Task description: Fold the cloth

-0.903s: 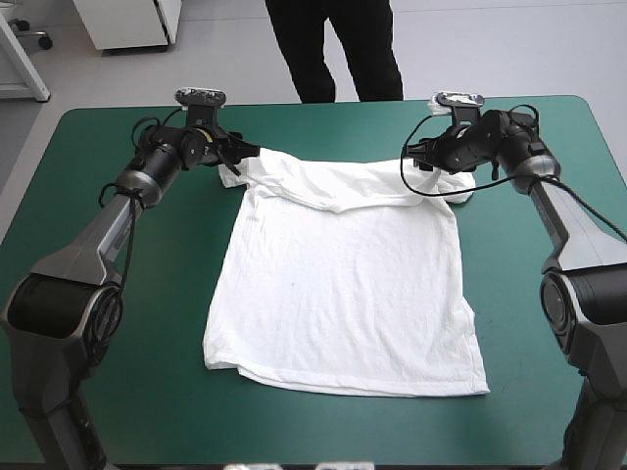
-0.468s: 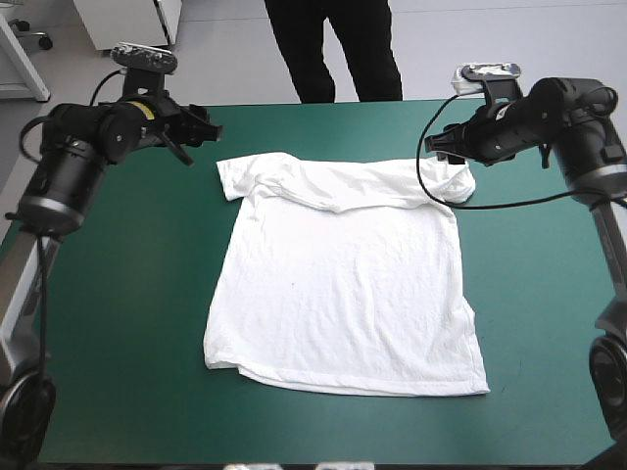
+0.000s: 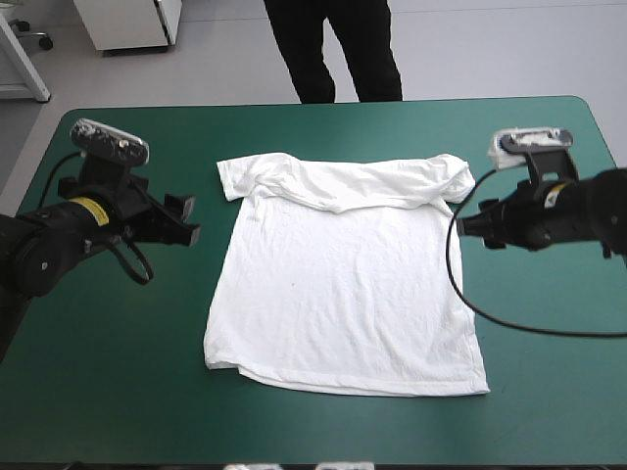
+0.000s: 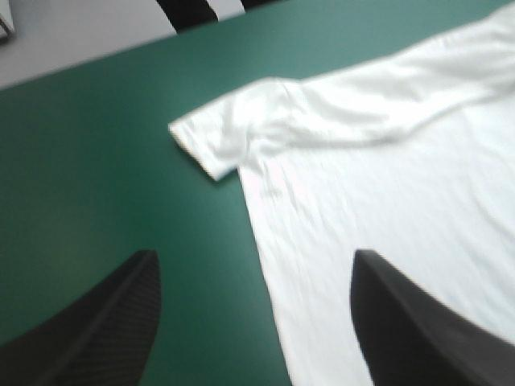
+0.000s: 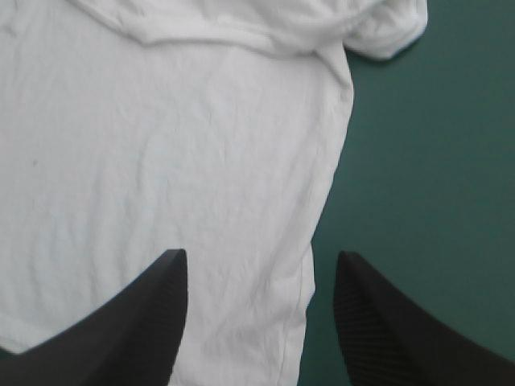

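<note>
T-shirt lies spread flat at the middle of the teal-green cover in the high view, its long axis running from the far edge to the near one, with the 2 sleeves at the far corners and the hem toward the robot. The shoulder band looks doubled over itself along the far end. The left gripper hovers off the shirt's left side edge, apart from it, and the right gripper hovers at the right side edge. Each points inward at the cloth, and the right looks the nearer of the 2. Bare cover rings the shirt on every side, so either arm has free room to come in from its flank. In the left wrist view, the left gripper stands wide and holds nothing. The shirt's side edge runs up between its 2 black fingers, 1 over cloth and 1 over cover, with the left sleeve ahead. In the right wrist view, the right gripper is likewise spread and empty. The shirt fills most of the ground under and ahead of it, the side edge again passes between the fingers, and the right sleeve lies ahead beside bare cover. I judge a side fold would need both edges pinched together.
</note>
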